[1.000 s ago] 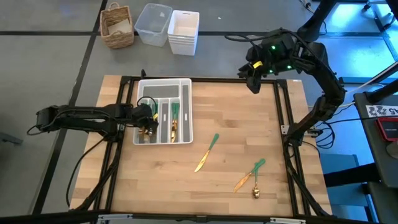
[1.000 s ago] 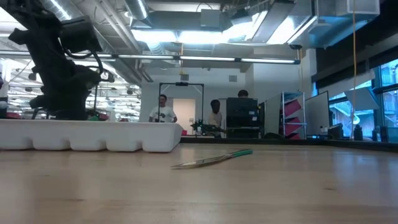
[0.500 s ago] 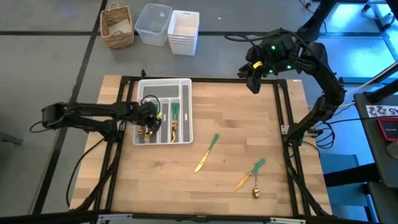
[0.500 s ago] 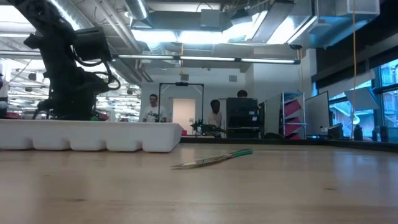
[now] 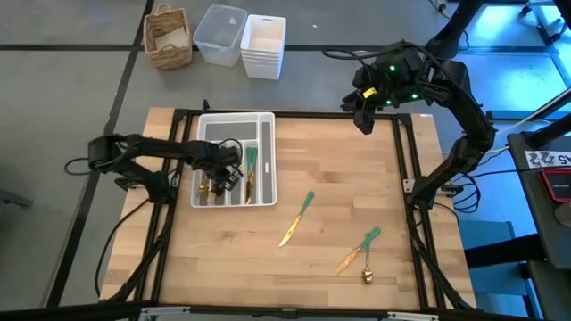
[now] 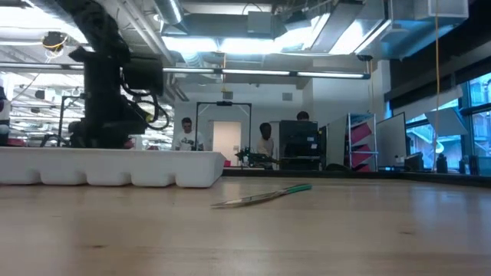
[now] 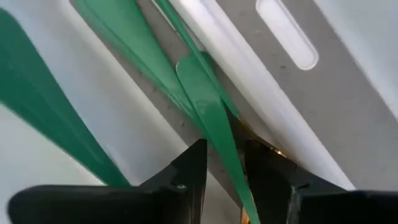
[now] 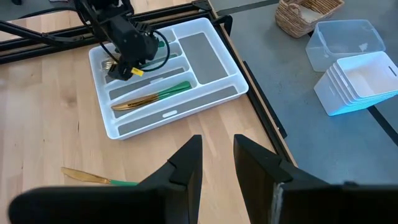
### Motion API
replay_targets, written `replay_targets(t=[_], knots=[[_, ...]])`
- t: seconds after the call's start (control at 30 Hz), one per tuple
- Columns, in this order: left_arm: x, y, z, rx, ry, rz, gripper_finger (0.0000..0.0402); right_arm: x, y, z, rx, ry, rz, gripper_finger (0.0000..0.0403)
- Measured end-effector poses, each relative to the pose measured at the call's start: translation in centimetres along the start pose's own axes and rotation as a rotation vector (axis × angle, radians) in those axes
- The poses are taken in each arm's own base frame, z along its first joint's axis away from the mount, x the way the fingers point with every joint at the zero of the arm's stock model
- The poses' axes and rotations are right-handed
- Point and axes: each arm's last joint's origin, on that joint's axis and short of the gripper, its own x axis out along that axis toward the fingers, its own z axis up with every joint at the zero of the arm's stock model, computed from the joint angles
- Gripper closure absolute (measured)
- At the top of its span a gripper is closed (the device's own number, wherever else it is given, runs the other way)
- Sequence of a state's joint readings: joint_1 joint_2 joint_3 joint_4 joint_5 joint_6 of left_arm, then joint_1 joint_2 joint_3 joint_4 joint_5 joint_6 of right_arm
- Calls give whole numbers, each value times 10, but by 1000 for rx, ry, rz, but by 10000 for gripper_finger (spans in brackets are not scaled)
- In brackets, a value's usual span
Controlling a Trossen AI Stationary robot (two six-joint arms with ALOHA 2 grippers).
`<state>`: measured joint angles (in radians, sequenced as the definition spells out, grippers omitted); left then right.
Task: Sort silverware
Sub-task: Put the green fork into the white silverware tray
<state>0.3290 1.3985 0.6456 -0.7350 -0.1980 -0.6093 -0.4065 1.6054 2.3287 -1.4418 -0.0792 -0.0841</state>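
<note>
The white tray [image 5: 266, 120] sits at the table's far left and holds several gold-headed, green-handled pieces [image 5: 250, 174]. My left gripper [image 5: 227, 171] reaches in from the left over its middle compartments and is closing on a green handle [image 7: 214, 124]. On the bare wood lie a knife [image 5: 296, 218] and, nearer the right, a crossed pair [image 5: 361, 245] ending in a spoon head [image 5: 367, 276]. My right gripper [image 5: 364, 120] hovers partly open above the far right corner, holding nothing. The low view shows the tray wall [image 6: 115, 169] hiding the left fingers, and the knife [image 6: 265, 197]. My left gripper [image 7: 224, 162] has one slim green handle between its two fingers, coming down on it from above and from the table's left. The handle's free end [image 7: 193, 74] sticks out past the fingertips over the tray floor. Its head is hidden.
Beyond the far edge stand a wicker basket [image 5: 169, 36], a clear tub [image 5: 220, 34] and stacked white bins [image 5: 263, 45]. Black frame rails [image 5: 406, 178] border the tabletop. Bare wood lies around the loose pieces. People stand far back in the room [image 6: 265, 142].
My left gripper has moved down inside the tray, over about the same compartments, and its arm has swung along with it. The loose silverware on the wood has stayed put.
</note>
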Motion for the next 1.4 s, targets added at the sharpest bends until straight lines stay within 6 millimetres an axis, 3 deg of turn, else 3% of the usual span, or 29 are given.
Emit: replay_targets(t=[0.23,0.4,0.53,0.97,1.4], knots=[[3,-5,7,-27,24,17,365,0,0,0,-3,1,3,308],[-3,-2,5,-59,12,3,369,0,0,0,-3,1,8,308],[-15,4,3,-118,-19,-16,395,0,0,0,-4,1,9,308],[-59,28,-7,-281,-166,-147,399,0,0,-1,-3,9,11,308],[-35,13,5,-297,-97,-120,399,0,1,-5,1,55,15,308]])
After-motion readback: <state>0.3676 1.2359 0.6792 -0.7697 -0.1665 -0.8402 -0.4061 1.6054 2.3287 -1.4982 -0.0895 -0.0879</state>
